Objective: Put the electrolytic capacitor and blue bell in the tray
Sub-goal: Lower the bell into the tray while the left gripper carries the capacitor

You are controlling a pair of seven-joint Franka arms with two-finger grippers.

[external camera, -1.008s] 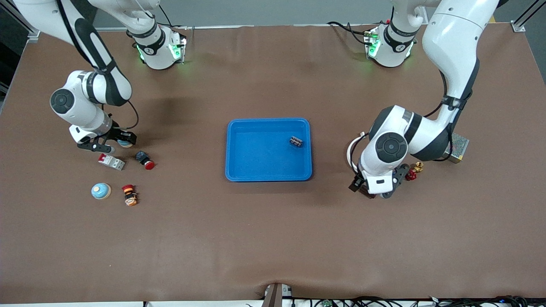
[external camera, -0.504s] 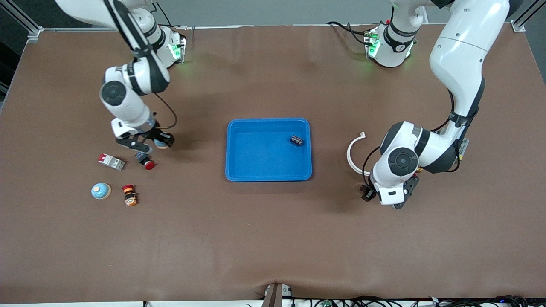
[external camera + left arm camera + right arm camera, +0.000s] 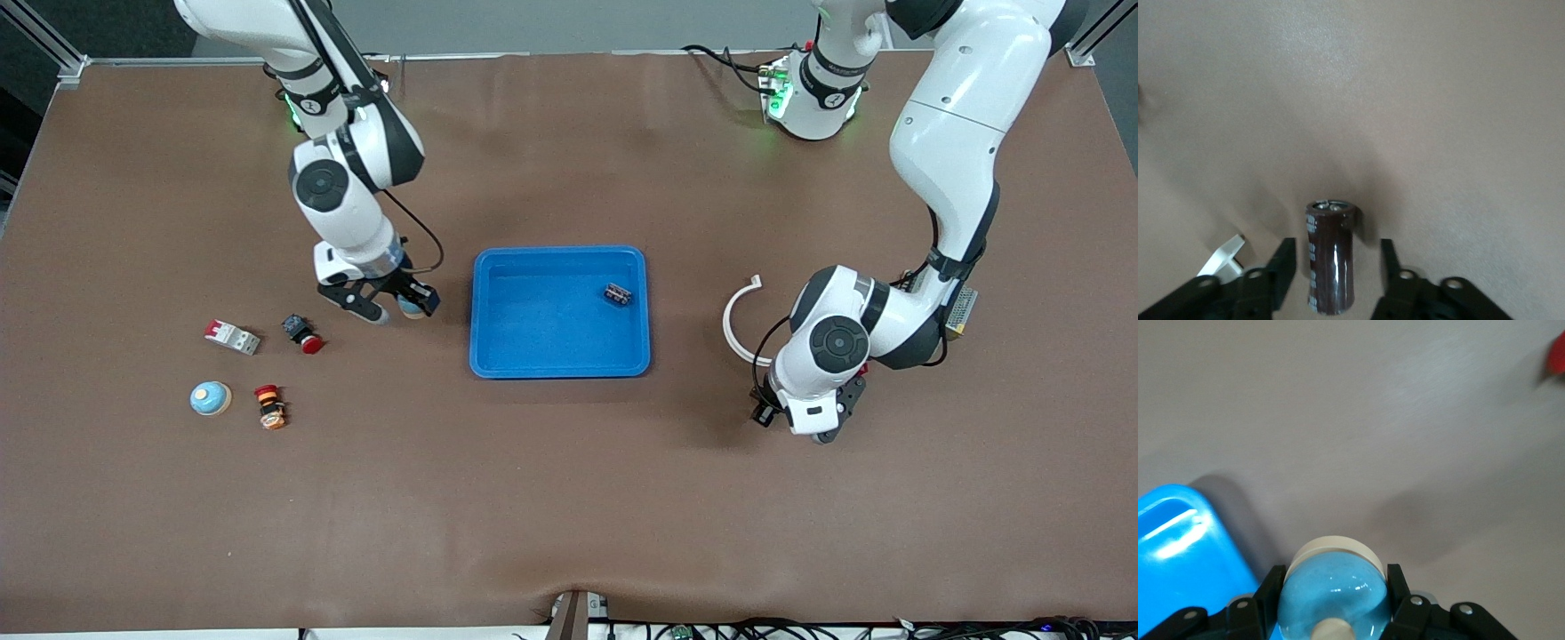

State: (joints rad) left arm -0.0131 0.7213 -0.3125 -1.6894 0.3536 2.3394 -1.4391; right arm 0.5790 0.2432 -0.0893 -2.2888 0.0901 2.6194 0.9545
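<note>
capacitor [image 3: 1329, 257] between left claw [image 3: 1338, 280] fingers, untouched

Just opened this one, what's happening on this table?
Two arms are loading a blue tray. The right tool grips a blue bell and hangs over the table beside the tray's rim, at the right arm's end. The left tool is low at the left arm's end, its fingers on either side of a dark brown capacitor with gaps showing, so no firm grip yet. A small dark part already lies in the tray. Another blue bell sits untouched on the table.
</note>
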